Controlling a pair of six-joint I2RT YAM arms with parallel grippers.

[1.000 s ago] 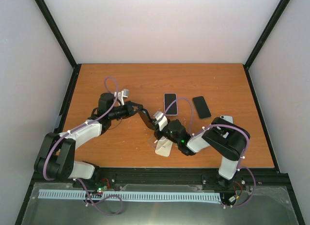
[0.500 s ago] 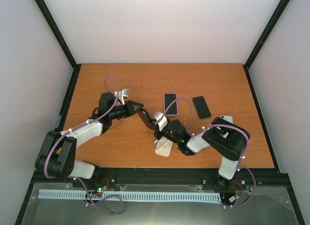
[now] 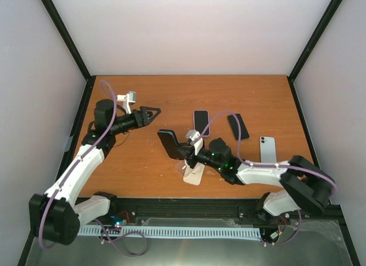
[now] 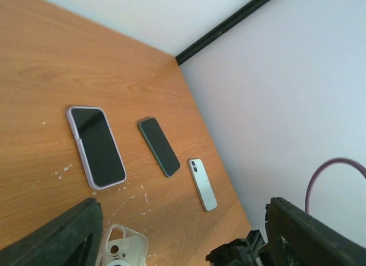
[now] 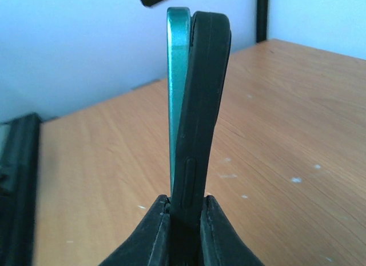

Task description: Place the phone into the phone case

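Pinching from below, the right gripper (image 5: 184,207) is clenched on the bottom end of a black rubbery phone case (image 5: 207,77). A teal-edged phone (image 5: 178,77) is pressed flat against the case. The pair stands on end in the air above the orange-brown wooden table (image 3: 143,163), near its middle and just left of the right wrist. The teal edge shows bare along one side of the case; I cannot tell whether the phone is fully seated.

The left gripper (image 3: 153,115) is released, its fingers (image 4: 57,237) spread wide with nothing between them. It hangs over the left-centre part of the table, a short way from the held pair.

On the table lie:
- a clear plastic case (image 3: 193,175), just below the right gripper
- a phone in a pale lilac-rimmed case (image 3: 201,122), screen up
- a dark green phone (image 3: 238,126), beside the lilac-cased one
- a pale blue phone (image 3: 267,149), camera side up, further right
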